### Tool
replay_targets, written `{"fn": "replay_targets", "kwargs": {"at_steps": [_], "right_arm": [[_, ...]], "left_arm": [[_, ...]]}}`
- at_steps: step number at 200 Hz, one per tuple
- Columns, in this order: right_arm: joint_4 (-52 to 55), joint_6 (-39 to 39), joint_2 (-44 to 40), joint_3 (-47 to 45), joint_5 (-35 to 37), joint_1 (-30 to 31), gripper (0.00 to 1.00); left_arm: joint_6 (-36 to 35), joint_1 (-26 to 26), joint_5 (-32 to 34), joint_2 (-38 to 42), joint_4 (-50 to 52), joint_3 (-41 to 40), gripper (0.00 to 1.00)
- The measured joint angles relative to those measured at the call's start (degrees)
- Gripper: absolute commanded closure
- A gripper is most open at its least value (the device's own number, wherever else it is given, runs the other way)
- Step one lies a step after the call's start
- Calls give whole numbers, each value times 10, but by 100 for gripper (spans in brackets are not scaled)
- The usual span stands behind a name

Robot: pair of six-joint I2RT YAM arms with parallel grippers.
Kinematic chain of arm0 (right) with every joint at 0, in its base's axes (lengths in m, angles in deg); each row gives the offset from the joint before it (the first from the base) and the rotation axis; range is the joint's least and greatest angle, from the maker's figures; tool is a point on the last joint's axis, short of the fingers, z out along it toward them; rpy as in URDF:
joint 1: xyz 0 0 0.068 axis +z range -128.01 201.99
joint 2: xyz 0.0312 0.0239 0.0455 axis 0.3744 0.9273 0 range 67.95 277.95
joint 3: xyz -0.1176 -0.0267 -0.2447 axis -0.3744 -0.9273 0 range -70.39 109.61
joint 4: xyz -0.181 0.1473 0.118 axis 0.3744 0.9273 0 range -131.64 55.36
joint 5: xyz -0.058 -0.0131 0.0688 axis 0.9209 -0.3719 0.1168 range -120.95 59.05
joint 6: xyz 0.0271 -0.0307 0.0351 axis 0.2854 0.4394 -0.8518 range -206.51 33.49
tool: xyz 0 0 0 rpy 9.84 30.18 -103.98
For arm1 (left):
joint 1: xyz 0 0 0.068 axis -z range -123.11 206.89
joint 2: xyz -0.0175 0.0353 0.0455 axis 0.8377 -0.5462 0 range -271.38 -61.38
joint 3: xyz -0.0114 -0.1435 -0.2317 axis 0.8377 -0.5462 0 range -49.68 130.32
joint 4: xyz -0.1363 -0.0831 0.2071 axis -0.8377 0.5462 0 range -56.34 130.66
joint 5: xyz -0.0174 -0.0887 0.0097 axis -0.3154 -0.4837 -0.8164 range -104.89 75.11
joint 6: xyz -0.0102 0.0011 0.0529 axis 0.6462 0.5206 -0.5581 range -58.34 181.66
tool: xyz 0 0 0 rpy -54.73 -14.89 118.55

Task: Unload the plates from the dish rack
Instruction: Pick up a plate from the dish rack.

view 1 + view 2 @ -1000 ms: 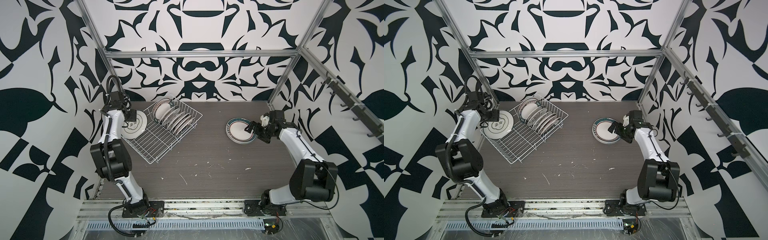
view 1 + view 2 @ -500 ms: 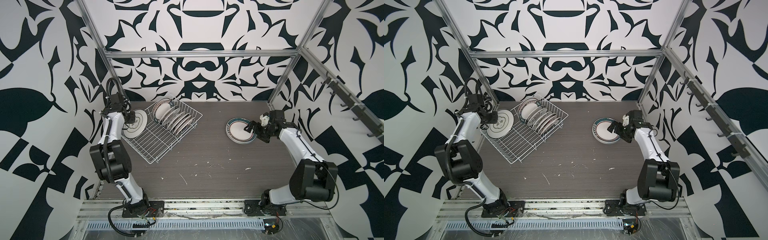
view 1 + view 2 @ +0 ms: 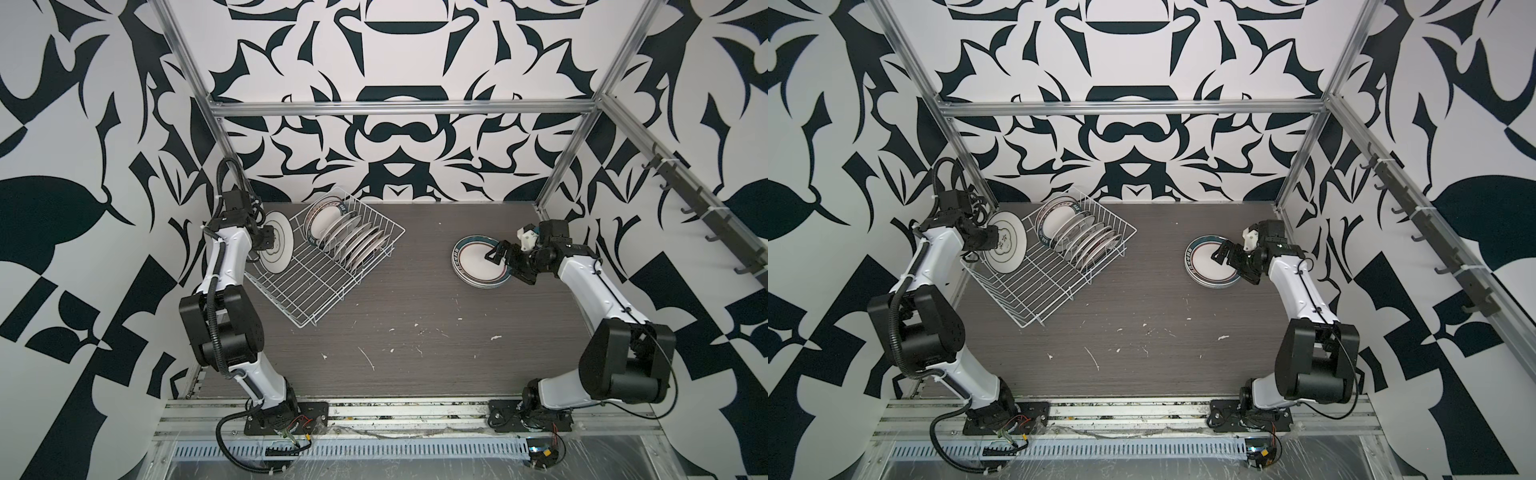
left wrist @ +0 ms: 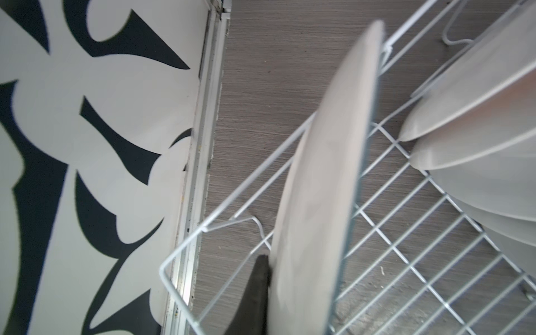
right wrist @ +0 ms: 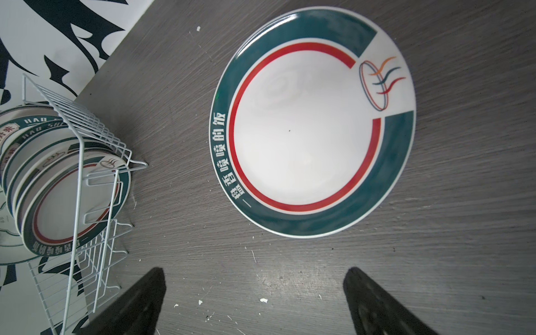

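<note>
1. Two grippers stood differently: the left gripper [image 3: 266, 240] was clamped on the rim of a white plate [image 3: 279, 245], with one dark finger [image 4: 256, 287] against its plain back.
2. That plate stood on edge and showed thin black rings and a black cloud emblem whose characters were too small to read.
3. It hung over the end of the dish rack [image 3: 332, 286] nearest the back left corner of the table [image 3: 415, 324]. Contact with the wires could not be told.
4. Further along the white wire rack, a row of plates [image 3: 353, 245] stood on edge, and two teal rims read "HAO" in the right wrist view.
5. The right gripper [image 3: 505, 264], jaws wide apart and empty, hovered over a stack [image 3: 469, 270] near the right edge.
6. Its top plate [image 5: 304, 130] had a teal rim, a red ring, a ring logo with three wavy lines, and white characters including "香喷喷的饭".
</note>
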Motion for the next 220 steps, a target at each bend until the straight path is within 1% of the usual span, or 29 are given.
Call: {"fn": "replay_targets", "kwargs": {"at_steps": [42, 88, 114, 162, 175, 188, 202, 220], "right_arm": [[-3, -3, 0, 0, -23, 0, 0], [-9, -8, 0, 0, -40, 3, 0], [-9, -13, 0, 0, -42, 10, 0], [-12, -39, -28, -2, -55, 26, 0], [-23, -56, -40, -4, -68, 37, 0], [-43, -79, -56, -9, -85, 54, 0], [-71, -112, -74, -18, -100, 80, 0], [-118, -162, -92, -28, -115, 123, 1]], "left_arm": [[10, 0, 7, 4, 12, 0, 100], [42, -3, 41, 30, 56, 1, 100], [78, -5, 35, 62, 83, 16, 100], [159, -6, -34, 175, 114, 32, 100], [192, -6, -62, 201, 122, 34, 100], [234, -6, -104, 225, 125, 29, 100], [287, -5, -157, 259, 107, -6, 100], [359, -1, -219, 314, 74, -88, 100]]}}
